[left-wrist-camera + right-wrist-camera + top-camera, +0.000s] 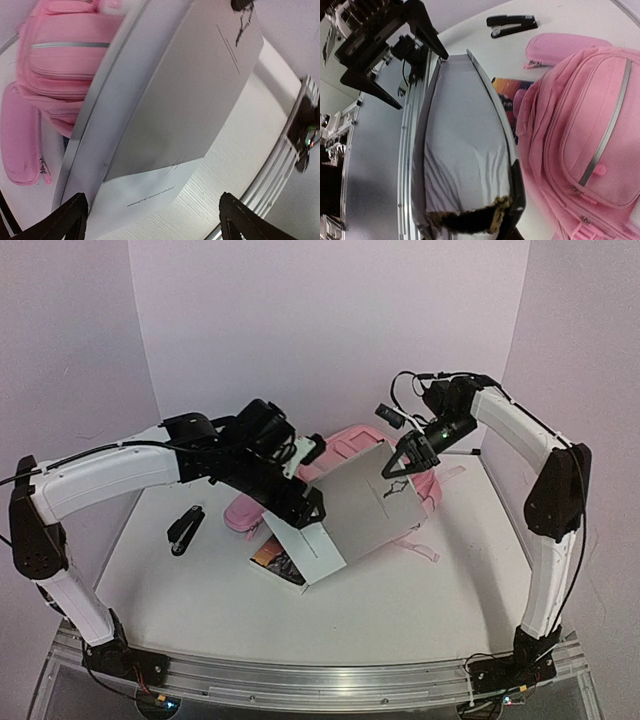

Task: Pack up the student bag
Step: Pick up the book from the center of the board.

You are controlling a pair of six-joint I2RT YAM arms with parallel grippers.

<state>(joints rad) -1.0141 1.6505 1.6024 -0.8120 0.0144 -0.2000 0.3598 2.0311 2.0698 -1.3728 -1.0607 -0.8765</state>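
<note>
holding a grey book (pixel 365 505) tilted over the student bag (pixel 580 125) at the back of the table (pixel 430 590): right gripper (pixel 402 465) clamps its far corner, left gripper (pixel 308 505) gapes apart. next, probably close the left gripper on the book's near end.

Grey book (pixel 365 505) leans over student bag (pixel 345 443), stapler (pixel 186 528) left.

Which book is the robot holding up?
The big grey book, pinched at its edge by the right gripper. The colourful book lies flat underneath, with nothing gripping it.

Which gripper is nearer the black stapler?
Left. The left gripper is open over the grey book's near end, right of the stapler; the right gripper holds the book's far corner.
</note>
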